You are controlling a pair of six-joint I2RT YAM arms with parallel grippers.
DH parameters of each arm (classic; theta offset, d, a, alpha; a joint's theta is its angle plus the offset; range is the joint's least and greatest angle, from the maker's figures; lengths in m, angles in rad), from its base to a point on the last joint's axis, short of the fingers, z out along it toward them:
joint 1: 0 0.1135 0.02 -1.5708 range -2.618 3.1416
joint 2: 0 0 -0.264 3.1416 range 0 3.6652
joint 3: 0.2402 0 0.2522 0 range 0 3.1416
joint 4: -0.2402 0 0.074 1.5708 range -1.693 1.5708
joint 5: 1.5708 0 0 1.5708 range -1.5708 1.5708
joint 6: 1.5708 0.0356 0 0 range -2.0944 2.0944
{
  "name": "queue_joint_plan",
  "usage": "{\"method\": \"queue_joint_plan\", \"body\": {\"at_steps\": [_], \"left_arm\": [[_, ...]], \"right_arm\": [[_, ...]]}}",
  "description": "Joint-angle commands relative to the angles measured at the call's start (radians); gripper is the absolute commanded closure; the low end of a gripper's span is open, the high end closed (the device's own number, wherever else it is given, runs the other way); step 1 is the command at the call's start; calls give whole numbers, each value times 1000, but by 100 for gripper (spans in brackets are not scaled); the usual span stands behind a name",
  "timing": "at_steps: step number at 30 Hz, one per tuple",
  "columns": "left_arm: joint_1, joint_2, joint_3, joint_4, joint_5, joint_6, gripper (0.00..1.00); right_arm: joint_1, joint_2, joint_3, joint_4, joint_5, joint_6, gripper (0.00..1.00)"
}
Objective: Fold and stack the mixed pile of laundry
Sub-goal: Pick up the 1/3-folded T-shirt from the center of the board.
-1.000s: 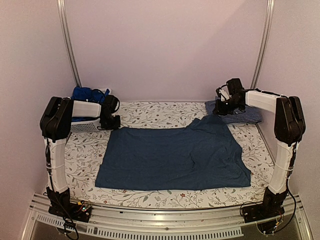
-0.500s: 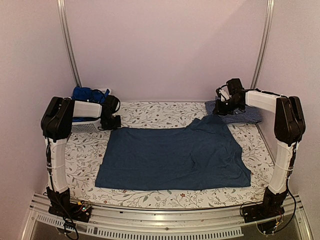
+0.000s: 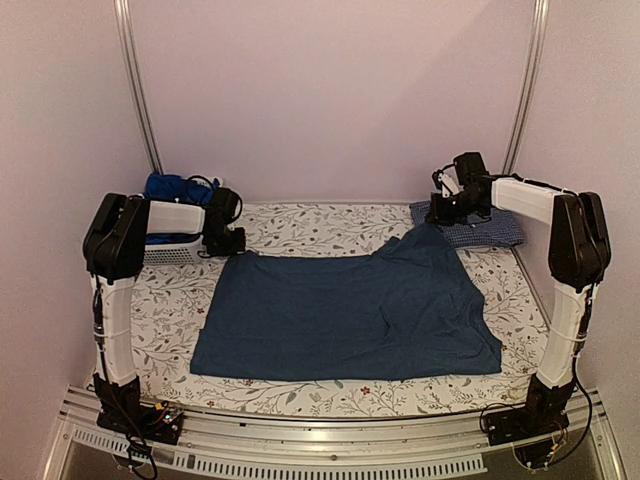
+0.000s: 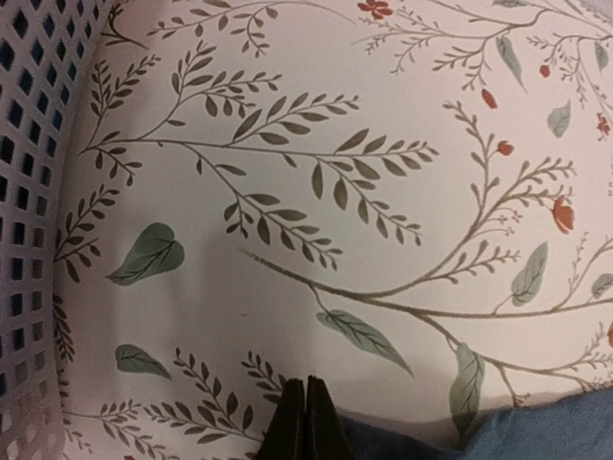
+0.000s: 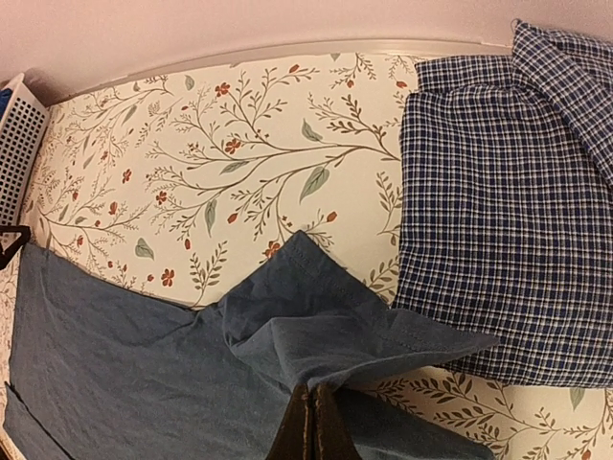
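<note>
Closing at a far corner of the navy T-shirt (image 3: 340, 315), your left pincer (image 4: 305, 424) is now pressed together. Your right pincer (image 5: 311, 422) pinches the other, so you can likely fold.

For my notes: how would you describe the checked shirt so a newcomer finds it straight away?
Start at the floral-print table and go to its far right corner, by the back wall. There lies the checked shirt, folded, next to the raised corner of the large dark blue garment. It alone has a small blue-and-white check; the other fabrics are plain blue.
</note>
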Motion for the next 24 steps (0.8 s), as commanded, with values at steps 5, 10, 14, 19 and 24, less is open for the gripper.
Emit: {"method": "queue_joint_plan", "body": {"at_steps": [5, 10, 14, 19, 24], "left_arm": [[-14, -191, -79, 92, 4, 69, 100], [-18, -290, -226, 179, 29, 77, 100], [-22, -371, -345, 247, 28, 84, 100], [-23, -440, -445, 283, 42, 91, 100], [-26, -533, -543, 308, 46, 71, 100]], "right_arm": [[-11, -75, 19, -11, 15, -23, 100], [-10, -115, -44, -9, 29, -25, 100], [-10, -170, -121, 9, 35, -25, 100], [-10, -242, -230, 30, 26, -18, 100], [-10, -340, -346, 55, 32, -1, 100]]}}
